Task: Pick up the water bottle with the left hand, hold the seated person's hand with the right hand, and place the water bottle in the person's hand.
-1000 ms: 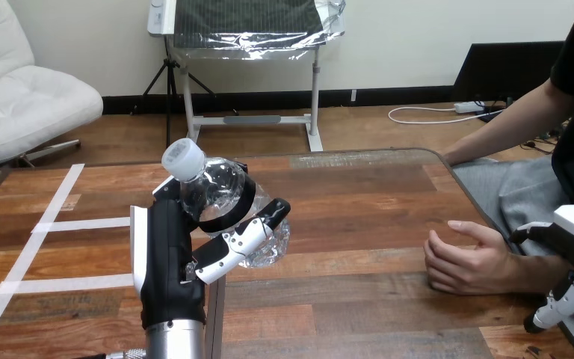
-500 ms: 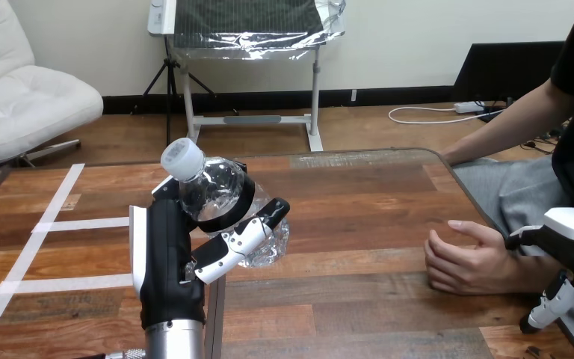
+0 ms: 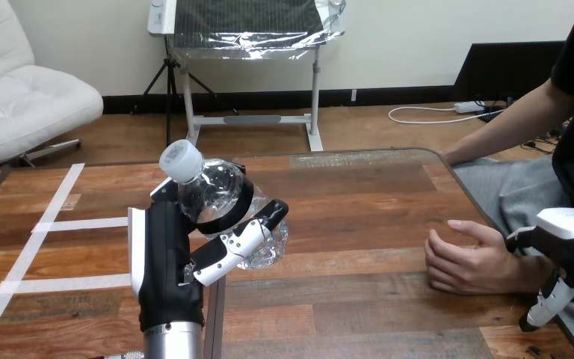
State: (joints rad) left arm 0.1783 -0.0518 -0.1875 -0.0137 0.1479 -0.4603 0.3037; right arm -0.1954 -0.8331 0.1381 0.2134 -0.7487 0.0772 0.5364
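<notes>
My left hand [image 3: 166, 262] is raised over the table's left half, its fingers and thumb curled round a clear water bottle [image 3: 220, 206] with a white cap and a black band. The bottle tilts, cap up and to the left. At the table's right edge rests the person's hand [image 3: 463, 258], palm inward and fingers loosely curled. My right hand [image 3: 568, 247] sits at the view's right edge, just beside the person's wrist; whether it touches the wrist I cannot tell.
White tape lines [image 3: 52, 224] mark the wooden table [image 3: 359, 224] at the left. The person's other arm [image 3: 508, 123] rests past the table's far right corner.
My right hand has moved left, closer to the person's wrist. The left hand with the bottle has drifted slightly left.
</notes>
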